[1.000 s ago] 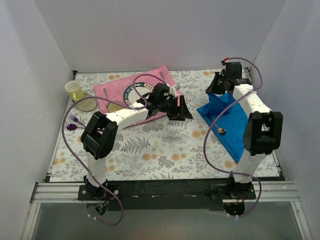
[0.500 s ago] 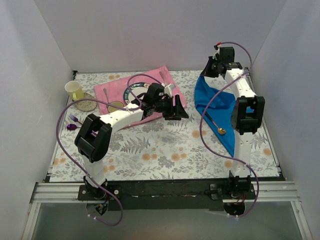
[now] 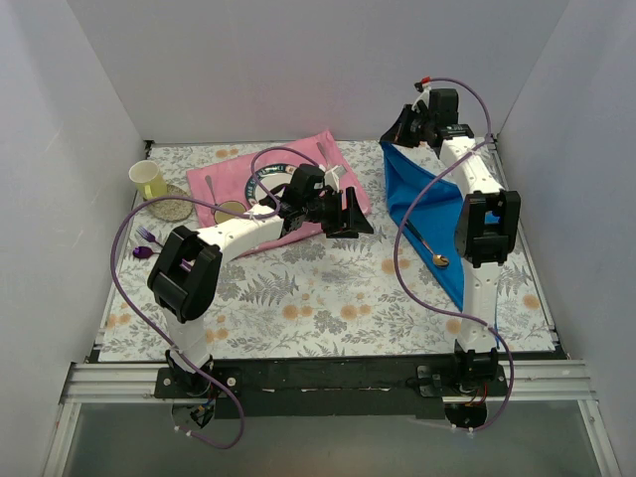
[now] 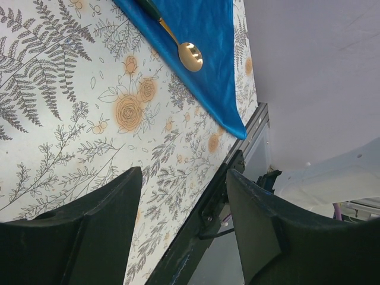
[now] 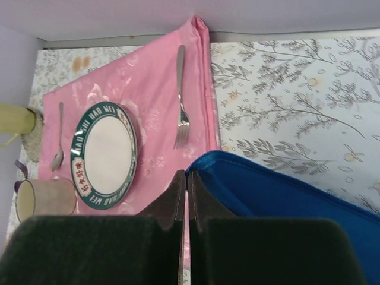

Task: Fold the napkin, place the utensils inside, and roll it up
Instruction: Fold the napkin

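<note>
Right gripper (image 5: pixel 187 178), pinched shut on a corner of the napkin (image 3: pixel 427 199), has pulled it up and left, apparently opening it out with the spoon (image 4: pixel 190 56) on it; left gripper (image 4: pixel 184 196) hovers half-open, empty.

The table (image 3: pixel 318 288) has a floral cover. A pink mat (image 3: pixel 229 169) lies just left of the left gripper (image 3: pixel 353 214), with a round coaster (image 3: pixel 171 209) and purple plastic cutlery (image 3: pixel 147 238) well off further left. The napkin (image 3: pixel 402 184) runs from the right gripper (image 3: pixel 393 129) back toward the near edge.
</note>
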`<state>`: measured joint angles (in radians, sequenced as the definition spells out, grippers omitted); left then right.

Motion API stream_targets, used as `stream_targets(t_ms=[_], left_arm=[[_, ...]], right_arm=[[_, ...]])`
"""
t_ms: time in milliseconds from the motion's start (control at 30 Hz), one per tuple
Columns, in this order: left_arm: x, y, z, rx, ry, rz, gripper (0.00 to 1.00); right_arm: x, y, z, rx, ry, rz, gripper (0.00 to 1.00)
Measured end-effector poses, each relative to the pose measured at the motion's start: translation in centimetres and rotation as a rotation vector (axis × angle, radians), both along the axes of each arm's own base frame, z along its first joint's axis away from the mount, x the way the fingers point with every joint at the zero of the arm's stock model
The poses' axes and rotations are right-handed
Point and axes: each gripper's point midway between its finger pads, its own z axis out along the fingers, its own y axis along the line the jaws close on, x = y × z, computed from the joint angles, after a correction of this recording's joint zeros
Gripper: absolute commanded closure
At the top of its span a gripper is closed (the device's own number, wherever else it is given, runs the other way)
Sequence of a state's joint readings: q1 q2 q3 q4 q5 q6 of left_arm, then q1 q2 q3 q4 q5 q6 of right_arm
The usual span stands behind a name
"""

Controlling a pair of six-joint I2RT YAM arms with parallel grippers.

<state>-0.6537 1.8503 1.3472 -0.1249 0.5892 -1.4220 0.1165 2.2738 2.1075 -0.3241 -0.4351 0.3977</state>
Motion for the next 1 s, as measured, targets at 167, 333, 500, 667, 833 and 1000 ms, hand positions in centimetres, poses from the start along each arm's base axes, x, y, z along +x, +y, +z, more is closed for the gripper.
stream_targets(t_ms=[167,333,500,667,833,1000], left_arm=[[0.2,0.4,-0.4,0.009,0.006,0.011,0.41],[0.8,1.3,-1.3,0.03,0.023,0.047,0.37],[2.6,2.2,-1.7,0.054,-0.005,0.119,0.34],[6.9,1.7,-2.4,0.076,-0.063,0.213,0.34],[13.4,-0.3,-3.9,0.063,-0.118,0.331,0.43],[19.5,-1.9,-7.0,0.048,-0.147,0.444,0.56]], right_arm=[[1.1,1.8,-0.3,0.054,-0.029,0.037,0.86],[2.3,2.9,-2.7,0.088,-0.023,0.061,0.5],[2.6,2.5,-4.6,0.045,-0.003,0.049,0.33],[2.7,-0.2,-3.6,-0.083,-0.022,-0.032,0.42],[-0.4,-3.3,-2.5,-0.183,-0.002,-0.103,0.61],[-2.2,-3.9,-4.5,-0.21,0.033,-0.08,0.75]])
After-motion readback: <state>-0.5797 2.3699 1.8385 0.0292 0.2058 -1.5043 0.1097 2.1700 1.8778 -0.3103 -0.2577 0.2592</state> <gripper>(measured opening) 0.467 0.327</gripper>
